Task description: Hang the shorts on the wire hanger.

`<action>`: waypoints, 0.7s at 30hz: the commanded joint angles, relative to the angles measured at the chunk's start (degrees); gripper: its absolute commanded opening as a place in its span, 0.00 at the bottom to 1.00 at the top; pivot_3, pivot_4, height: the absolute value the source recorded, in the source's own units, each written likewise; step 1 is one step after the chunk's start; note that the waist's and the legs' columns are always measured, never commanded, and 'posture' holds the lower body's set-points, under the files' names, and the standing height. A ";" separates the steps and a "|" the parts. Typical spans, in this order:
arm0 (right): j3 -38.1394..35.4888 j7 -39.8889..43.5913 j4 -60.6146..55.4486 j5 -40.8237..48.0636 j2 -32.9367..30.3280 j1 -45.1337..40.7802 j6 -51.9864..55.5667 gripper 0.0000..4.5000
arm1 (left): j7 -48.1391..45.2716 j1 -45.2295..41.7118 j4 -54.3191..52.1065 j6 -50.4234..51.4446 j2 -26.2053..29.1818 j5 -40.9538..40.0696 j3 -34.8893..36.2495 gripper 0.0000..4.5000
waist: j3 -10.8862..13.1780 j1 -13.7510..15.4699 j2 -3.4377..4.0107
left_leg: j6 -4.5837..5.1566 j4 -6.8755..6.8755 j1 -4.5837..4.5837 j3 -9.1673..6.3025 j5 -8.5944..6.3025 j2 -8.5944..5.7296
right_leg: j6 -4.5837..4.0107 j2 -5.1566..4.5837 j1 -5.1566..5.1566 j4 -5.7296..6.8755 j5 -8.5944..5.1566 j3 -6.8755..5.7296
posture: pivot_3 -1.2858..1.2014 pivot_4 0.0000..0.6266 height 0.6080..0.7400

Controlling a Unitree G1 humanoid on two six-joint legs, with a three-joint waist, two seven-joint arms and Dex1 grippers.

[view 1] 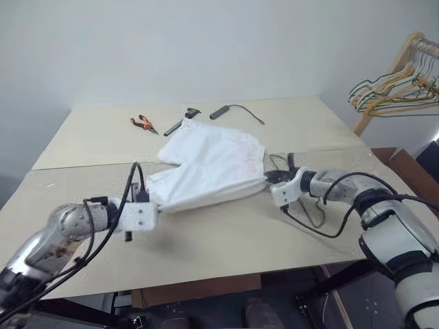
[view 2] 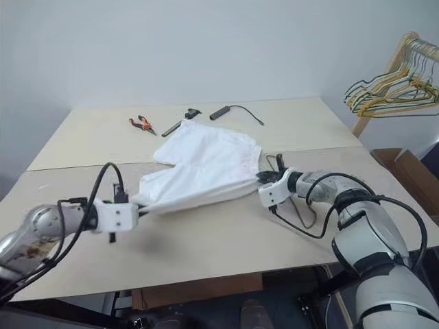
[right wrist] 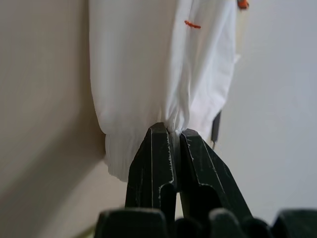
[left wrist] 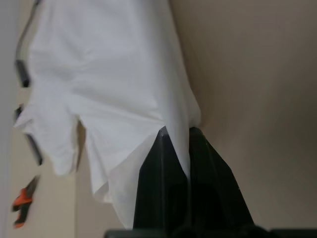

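Note:
The white shorts [view 1: 212,168] are spread out fairly flat, their near edge held up off the table [view 1: 226,240] between my two grippers. My left gripper [view 1: 152,199] is shut on one corner of the cloth, and the left wrist view shows its black fingers [left wrist: 198,163] pinching the fabric [left wrist: 109,74]. At the opposite side, my right gripper [view 1: 269,178] is shut on the gathered edge [right wrist: 148,59], near a small red mark [right wrist: 193,24]. The thin olive wire hanger [view 1: 317,218] lies on the table under my right wrist, partly hidden by the arm and its black cable.
Orange-handled pliers [view 1: 143,123], a black tool [view 1: 184,121] and a black device with a cable [view 1: 221,112] lie at the table's far side. A wooden rack with several hangers [view 1: 398,86] stands at the right, with a cardboard box [view 1: 411,171] below it.

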 commanded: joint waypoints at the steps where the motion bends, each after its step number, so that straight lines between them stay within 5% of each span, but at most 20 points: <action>1: -0.37 1.08 -0.06 -0.21 -4.28 1.18 -0.96 0.00 | -7.28 5.35 -8.43 5.54 5.37 -4.22 4.27 0.00 | 0.00 0.06 0.00 | 0.00 0.00 0.05 0.00 0.00 0.02 | -0.01 0.01 0.06 0.00 -0.01 0.00 | 0.51 0.00 1.00; 14: -5.01 11.23 -14.23 9.08 -10.59 13.44 -8.50 0.00 | -15.06 23.51 -20.54 10.27 8.94 -6.98 15.27 0.00 | 0.00 -0.22 0.00 | 0.26 -0.02 0.77 0.12 -0.18 0.20 | -0.17 0.16 0.75 -0.13 -0.13 0.07 | 0.50 0.01 1.00; 20: -7.02 16.98 -20.75 14.28 -12.22 18.47 -7.61 0.00 | -12.93 26.34 -13.60 2.13 6.26 -1.22 10.75 0.00 | 0.00 0.07 0.00 | 0.27 -0.02 0.88 0.16 -0.18 0.27 | -0.27 0.25 0.82 -0.11 -0.19 0.12 | 0.50 0.01 1.00; 21: -7.25 18.94 -22.09 16.18 -12.42 19.39 -7.41 0.07 | -12.23 26.28 -10.94 -0.38 5.38 0.38 9.03 0.05 | 0.00 0.11 0.00 | 0.27 -0.03 0.89 0.17 -0.18 0.28 | -0.27 0.25 0.82 -0.11 -0.19 0.13 | 0.50 0.01 1.00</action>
